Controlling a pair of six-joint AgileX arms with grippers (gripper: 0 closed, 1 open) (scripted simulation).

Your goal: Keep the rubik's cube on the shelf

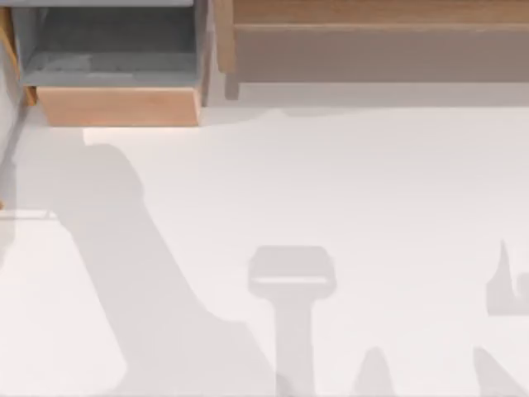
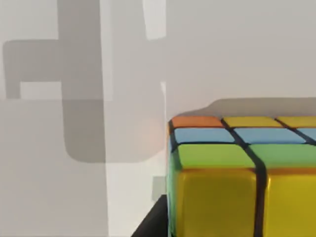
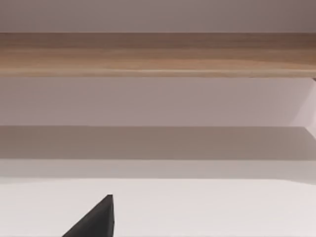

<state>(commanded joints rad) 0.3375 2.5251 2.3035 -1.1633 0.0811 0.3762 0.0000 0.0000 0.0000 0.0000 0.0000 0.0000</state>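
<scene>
The rubik's cube [image 2: 237, 177] looms close in the left wrist view, showing yellow, green, blue and orange squares above a pale surface. A dark part of my left gripper [image 2: 150, 223] lies against the cube's side, so the gripper looks shut on it. The shelf [image 1: 372, 12] is a long light-brown ledge with a grey-brown front panel, running along the far right of the table. In the right wrist view the shelf [image 3: 158, 54] stretches straight ahead, and a dark part of my right gripper [image 3: 98, 219] pokes in some way short of it.
A grey-lined box compartment [image 1: 116, 50] with a light wood front stands at the far left, beside the shelf's end post [image 1: 223, 37]. The white table [image 1: 331, 182] carries only arm shadows along its near edge.
</scene>
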